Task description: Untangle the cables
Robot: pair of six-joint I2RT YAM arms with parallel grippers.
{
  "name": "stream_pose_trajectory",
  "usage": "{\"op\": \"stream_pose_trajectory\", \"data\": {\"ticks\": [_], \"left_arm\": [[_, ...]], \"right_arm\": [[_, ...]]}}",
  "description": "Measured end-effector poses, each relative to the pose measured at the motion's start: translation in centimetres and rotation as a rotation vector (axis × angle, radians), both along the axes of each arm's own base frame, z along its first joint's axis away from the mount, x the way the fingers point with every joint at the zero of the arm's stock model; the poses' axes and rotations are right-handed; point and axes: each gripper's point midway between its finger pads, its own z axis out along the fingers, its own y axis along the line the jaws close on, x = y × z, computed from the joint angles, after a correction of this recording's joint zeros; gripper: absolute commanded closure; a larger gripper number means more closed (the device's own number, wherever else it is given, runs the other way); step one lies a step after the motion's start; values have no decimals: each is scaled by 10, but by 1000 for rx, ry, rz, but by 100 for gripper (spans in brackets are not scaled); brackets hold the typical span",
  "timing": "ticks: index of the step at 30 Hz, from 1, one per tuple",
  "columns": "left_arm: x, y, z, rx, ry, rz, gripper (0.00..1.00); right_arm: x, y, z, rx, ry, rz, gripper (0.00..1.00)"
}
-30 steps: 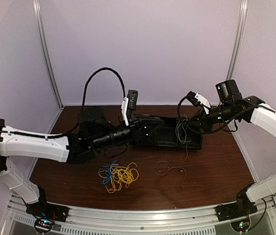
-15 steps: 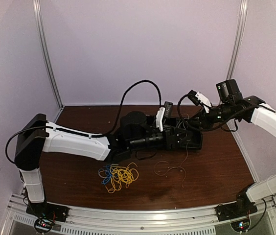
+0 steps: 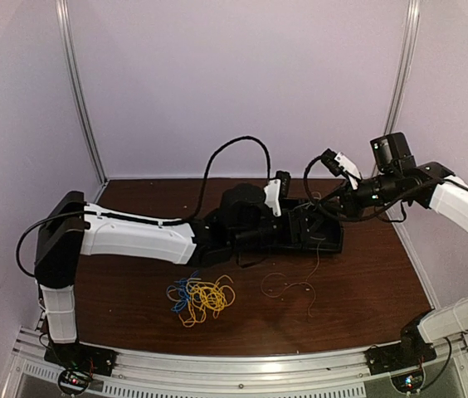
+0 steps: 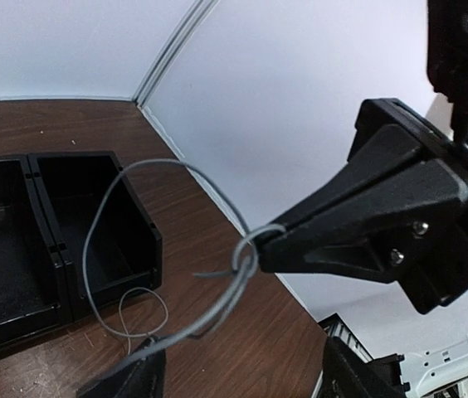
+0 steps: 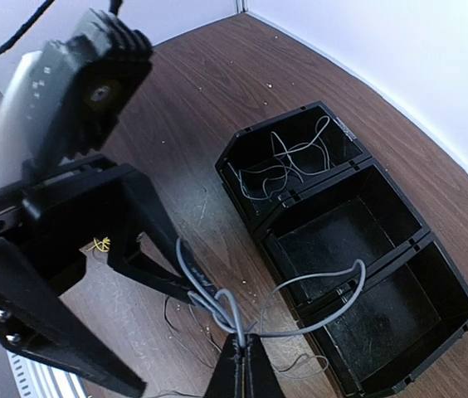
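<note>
Left arm now reaches farther right over the black tray (image 5: 343, 126); left pincer (image 4: 234, 377) released. Right pincer (image 5: 240, 352) grasps the grey cable (image 4: 242, 264) above the tray. Advise closing beside the knot and pulling gently.

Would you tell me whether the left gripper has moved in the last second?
Yes: the left gripper has travelled rightward, from the black tray's left end towards its right end.

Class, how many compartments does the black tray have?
3, in a row: one end compartment holding loose grey wires, the middle compartment, and the other end compartment. None seems hidden in the right wrist view.
</note>
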Motion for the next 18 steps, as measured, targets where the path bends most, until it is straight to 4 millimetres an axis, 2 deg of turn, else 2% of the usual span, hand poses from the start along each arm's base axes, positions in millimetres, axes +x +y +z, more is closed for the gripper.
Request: {"op": "stream_pose_trajectory", "data": {"ticks": [6,9,13,15,16,18], "left_arm": [[16,-1,-12,28,-4,46,44],[21,0,-12,36,-21,65,57],[26,1,-6,43,-56,87,86],[28,2,-4,47,-71,96,97],[28,2,-4,56,-83,97,100],[27,2,-6,72,-93,90,100]], "right_arm": [[-8,6,2,34,24,39,100],[-11,8,3,48,35,58,100],[-14,10,4,57,44,71,100],[-14,10,4,59,46,70,100],[-14,10,4,60,47,68,100],[-13,10,4,59,50,57,100]]}}
